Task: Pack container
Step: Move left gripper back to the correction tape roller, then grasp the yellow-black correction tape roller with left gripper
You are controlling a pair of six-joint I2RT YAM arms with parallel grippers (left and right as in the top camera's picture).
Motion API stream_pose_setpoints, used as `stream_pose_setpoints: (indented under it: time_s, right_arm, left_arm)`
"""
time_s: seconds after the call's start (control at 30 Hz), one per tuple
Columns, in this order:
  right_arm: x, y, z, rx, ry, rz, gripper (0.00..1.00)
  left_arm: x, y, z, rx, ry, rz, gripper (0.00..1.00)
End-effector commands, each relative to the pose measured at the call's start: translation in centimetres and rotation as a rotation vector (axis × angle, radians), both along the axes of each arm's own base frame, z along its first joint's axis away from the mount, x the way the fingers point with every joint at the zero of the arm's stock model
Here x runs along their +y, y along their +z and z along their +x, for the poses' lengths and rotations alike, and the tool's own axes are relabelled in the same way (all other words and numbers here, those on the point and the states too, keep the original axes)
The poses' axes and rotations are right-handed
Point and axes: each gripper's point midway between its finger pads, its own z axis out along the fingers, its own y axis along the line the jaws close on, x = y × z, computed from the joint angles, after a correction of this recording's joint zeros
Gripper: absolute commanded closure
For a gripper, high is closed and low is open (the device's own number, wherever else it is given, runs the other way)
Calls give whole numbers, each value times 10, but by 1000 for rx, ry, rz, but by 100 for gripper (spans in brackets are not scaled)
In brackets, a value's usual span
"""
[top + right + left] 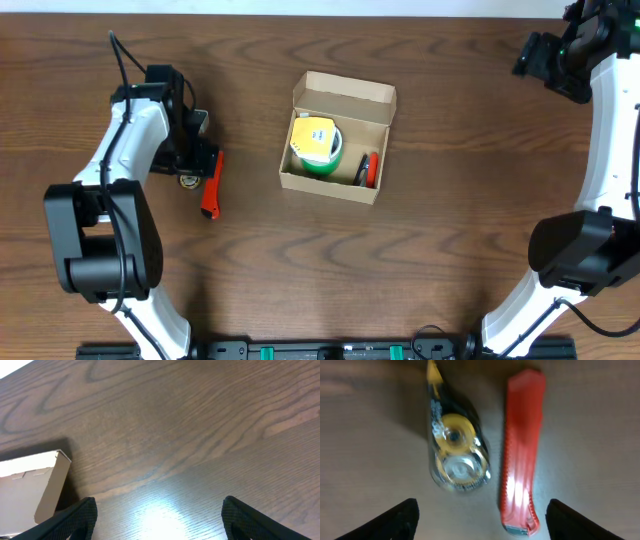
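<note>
The container (380, 97), a tan cardboard box with its flap lid standing open at the back, sits mid-table. Inside lie a yellow-and-green roll (315, 145) and a red-and-black item (368, 170). My left gripper (195, 158) hovers left of the box, open (480, 527), nothing between its fingers (395, 522). Just ahead of it on the table lie a clear tape dispenser with a yellow wheel (454, 455) and a red cutter (522, 455), side by side. The cutter (212, 185) lies right of the dispenser (188, 180). My right gripper (560, 55) hangs open (157, 520) at the far right, holding nothing.
The right wrist view shows bare dark wood table (200, 435) with the box's edge (30, 490) at the lower left. The arms' bases stand at the near table edge on both sides.
</note>
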Motion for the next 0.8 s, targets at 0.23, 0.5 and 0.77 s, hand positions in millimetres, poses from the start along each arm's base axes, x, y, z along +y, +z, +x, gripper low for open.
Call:
stream_pose_setpoints:
  time_s: [0.23, 0.5, 0.77]
  right_arm:
    - [7, -6, 0, 19, 26, 2, 18]
    - [7, -6, -1, 23, 27, 3, 19]
    - [7, -6, -1, 23, 26, 3, 18]
  left_arm:
    - [19, -23, 15, -17, 20, 38, 13]
    - [26, -27, 27, -57, 36, 40, 10]
    - [26, -37, 27, -42, 36, 37, 10]
